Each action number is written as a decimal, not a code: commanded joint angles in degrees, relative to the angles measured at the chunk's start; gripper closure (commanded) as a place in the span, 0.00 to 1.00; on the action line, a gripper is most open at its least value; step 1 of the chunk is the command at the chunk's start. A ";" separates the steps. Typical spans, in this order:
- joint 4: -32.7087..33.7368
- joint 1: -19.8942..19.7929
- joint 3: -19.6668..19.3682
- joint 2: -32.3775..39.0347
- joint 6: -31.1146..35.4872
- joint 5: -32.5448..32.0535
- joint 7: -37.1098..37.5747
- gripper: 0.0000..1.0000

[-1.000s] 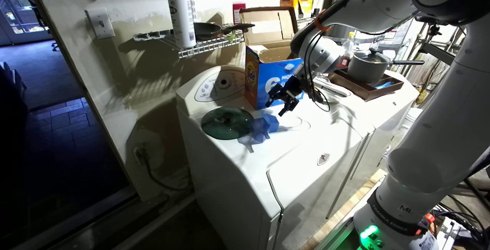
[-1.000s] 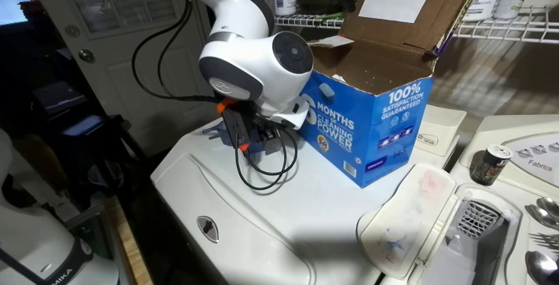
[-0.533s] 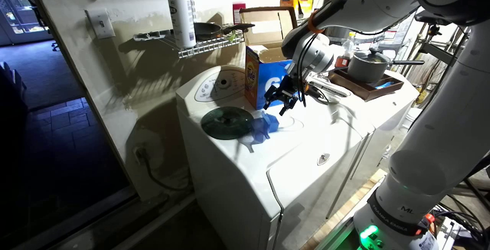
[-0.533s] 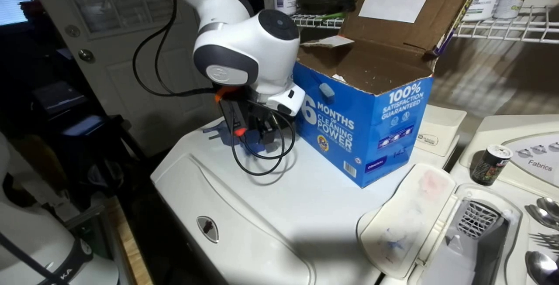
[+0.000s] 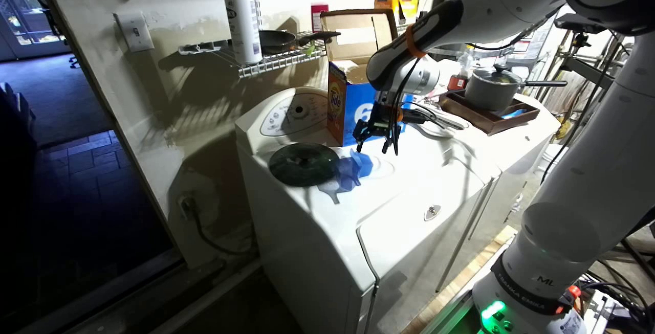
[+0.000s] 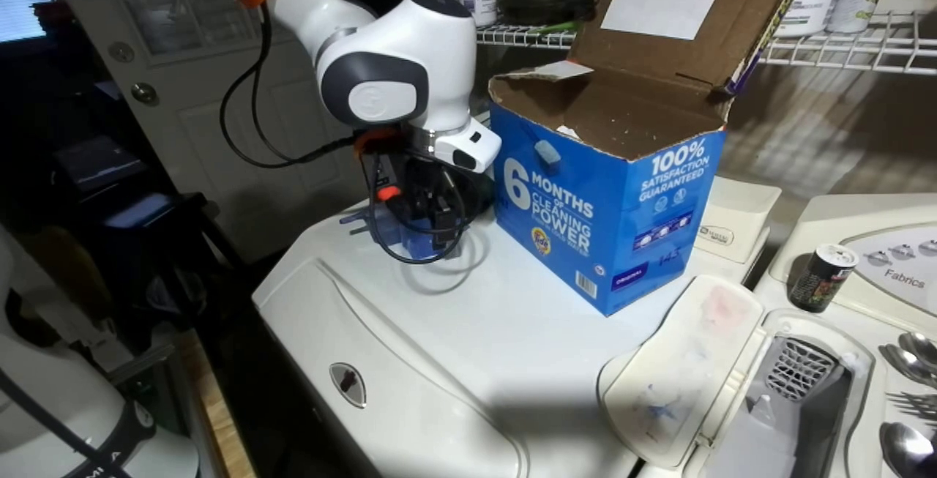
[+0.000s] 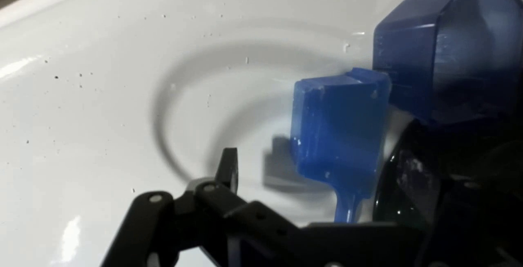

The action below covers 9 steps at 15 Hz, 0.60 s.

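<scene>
The hand [image 5: 375, 149] hangs over the white table [image 5: 409, 180], its fingers spread and aimed downward. In the wrist view one fingertip [image 7: 229, 169] stands out clearly, while the other side of the hand is lost in the black lower right corner, where its tip cannot be made out. In an exterior view, looped cables [image 6: 419, 261] and the bent wrist screen most of the hand. Nearest to it, the deep blue scoop [image 7: 339, 128] lies on the table, just beside the fingers; its handle disappears behind the hand in the wrist view, and the gap in height is hard to judge. Alongside is a see-through scoop [image 7: 441, 54], cropped by the right edge there; whether the two touch is unclear. Next comes a round, dark green plate [image 5: 297, 170]. In an exterior view the arm [image 5: 517, 4] slopes from the upper right, covering part of a blue box [image 5: 353, 114] behind the hand. Farther off, a lidded pot [image 5: 490, 90] stands in a brown tray [image 5: 504, 123].
</scene>
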 commanded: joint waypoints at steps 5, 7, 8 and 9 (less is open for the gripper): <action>2.24 0.99 0.76 0.91 -3.15 -4.61 5.74 0.00; 2.82 1.02 0.87 1.51 -3.48 -5.00 6.48 0.00; 3.06 0.98 0.84 1.80 -3.66 -5.29 7.09 0.00; 3.38 0.95 0.79 2.19 -3.94 -5.80 7.86 0.00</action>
